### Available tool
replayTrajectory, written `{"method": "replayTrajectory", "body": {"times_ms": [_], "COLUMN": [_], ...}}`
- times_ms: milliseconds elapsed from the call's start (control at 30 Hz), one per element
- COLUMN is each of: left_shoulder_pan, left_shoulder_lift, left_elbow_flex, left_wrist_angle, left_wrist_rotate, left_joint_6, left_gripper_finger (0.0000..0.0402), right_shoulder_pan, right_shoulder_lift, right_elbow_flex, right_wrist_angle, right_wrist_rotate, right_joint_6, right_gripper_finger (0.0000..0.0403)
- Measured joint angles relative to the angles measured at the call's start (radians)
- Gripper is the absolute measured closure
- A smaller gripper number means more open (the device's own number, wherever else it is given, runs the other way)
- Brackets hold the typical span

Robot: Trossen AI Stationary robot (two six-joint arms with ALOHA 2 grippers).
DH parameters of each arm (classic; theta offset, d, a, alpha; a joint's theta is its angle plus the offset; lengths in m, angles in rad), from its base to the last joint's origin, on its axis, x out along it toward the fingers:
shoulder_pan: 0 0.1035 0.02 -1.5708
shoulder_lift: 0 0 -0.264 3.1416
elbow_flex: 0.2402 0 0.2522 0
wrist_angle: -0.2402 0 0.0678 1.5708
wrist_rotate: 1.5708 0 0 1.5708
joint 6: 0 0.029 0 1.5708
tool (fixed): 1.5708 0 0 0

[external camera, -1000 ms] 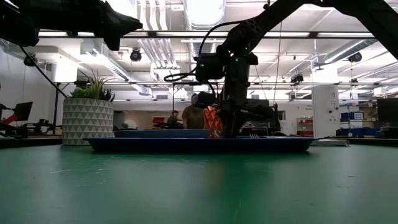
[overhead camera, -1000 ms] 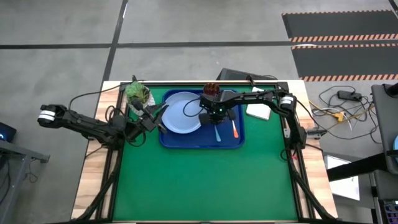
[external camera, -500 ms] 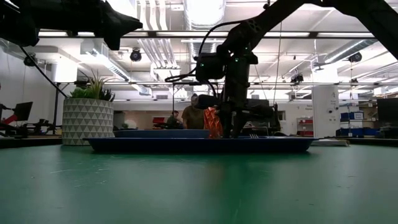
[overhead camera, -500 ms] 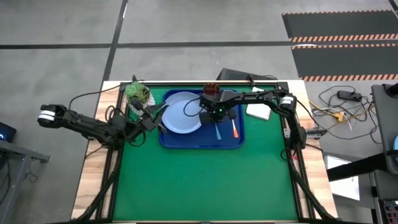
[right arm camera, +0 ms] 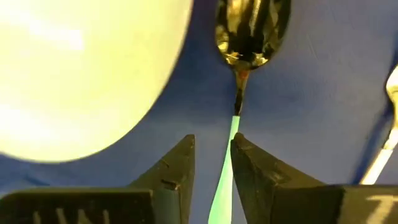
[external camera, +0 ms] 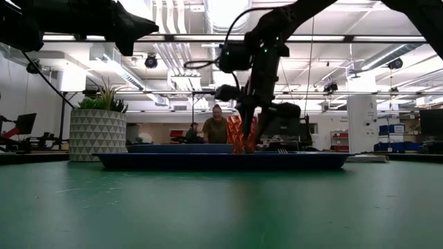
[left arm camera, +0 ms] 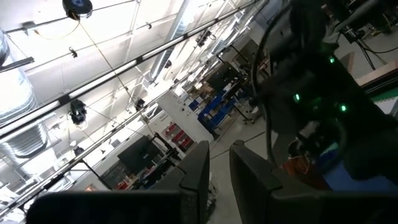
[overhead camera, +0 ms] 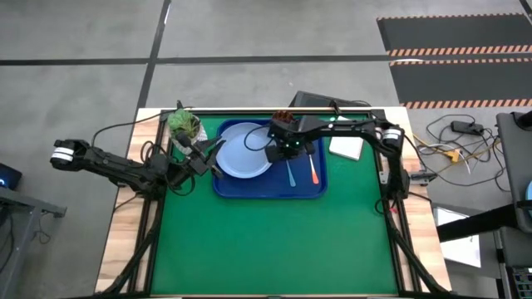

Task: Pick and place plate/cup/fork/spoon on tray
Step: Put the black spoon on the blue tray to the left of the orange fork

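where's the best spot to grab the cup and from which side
Take the cup by its side wall, near the rim, coming from above. It stands upright at the tray's back edge, and the low view shows a tapered tumbler narrow enough for a claw to span. The plate and spoon lie close by, so a level approach looks crowded. The right claw is nearest.

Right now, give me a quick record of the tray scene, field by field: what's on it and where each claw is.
tray: dark blue, on the green mat
plate: on the tray's left part
spoon: flat on the tray beside the plate
fork: on the tray, right of the spoon
cup: at the tray's far edge
right claw: above the spoon handle, slightly open
left claw: off the tray's left side
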Motion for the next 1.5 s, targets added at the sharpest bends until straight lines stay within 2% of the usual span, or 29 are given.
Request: {"method": "replayTrajectory", "body": {"times_ms": [233, 533, 700, 900, 1033, 1133, 1267, 1433, 1500], "left_shoulder_pan": [0.0, 0.0, 0.0, 0.0, 0.0, 0.0, 0.0, 0.0, 0.0], "left_shoulder_lift": [0.0, 0.0, 0.0, 0.0, 0.0, 0.0, 0.0, 0.0, 0.0], "left_elbow_flex": [0.0, -0.001, -0.003, -0.003, -0.009, -0.02, -0.022, -0.022, -0.022], "left_wrist_angle": [0.0, 0.0, 0.001, 0.0, -0.001, -0.002, 0.0, -0.001, -0.001], "left_wrist_rotate": [0.0, 0.0, 0.0, 0.0, 0.0, 0.0, 0.0, 0.0, 0.0], "left_joint_6": [0.0, 0.0, 0.0, -0.003, -0.009, -0.01, -0.061, -0.138, -0.14], "left_gripper_finger": [0.0357, 0.0357, 0.0357, 0.0357, 0.0357, 0.0357, 0.0357, 0.0357, 0.0357], "right_shoulder_pan": [0.044, 0.129, 0.16, 0.205, 0.241, 0.253, 0.253, 0.247, 0.243], "right_shoulder_lift": [-0.045, -0.046, -0.05, -0.054, -0.101, -0.185, -0.323, -0.439, -0.459], "right_elbow_flex": [0.0, -0.007, -0.007, -0.04, -0.116, -0.205, -0.383, -0.607, -0.669], "right_wrist_angle": [-0.002, -0.043, -0.034, 0.061, 0.108, 0.144, 0.365, 0.708, 0.774], "right_wrist_rotate": [0.089, 0.107, 0.118, 0.157, 0.157, 0.158, 0.286, 0.548, 0.649], "right_joint_6": [-0.118, -0.261, -0.429, -0.651, -0.73, -0.733, -0.762, -0.948, -0.912], "right_gripper_finger": [0.0336, 0.0391, 0.0394, 0.0394, 0.0394, 0.0394, 0.0394, 0.0394, 0.0394]}}
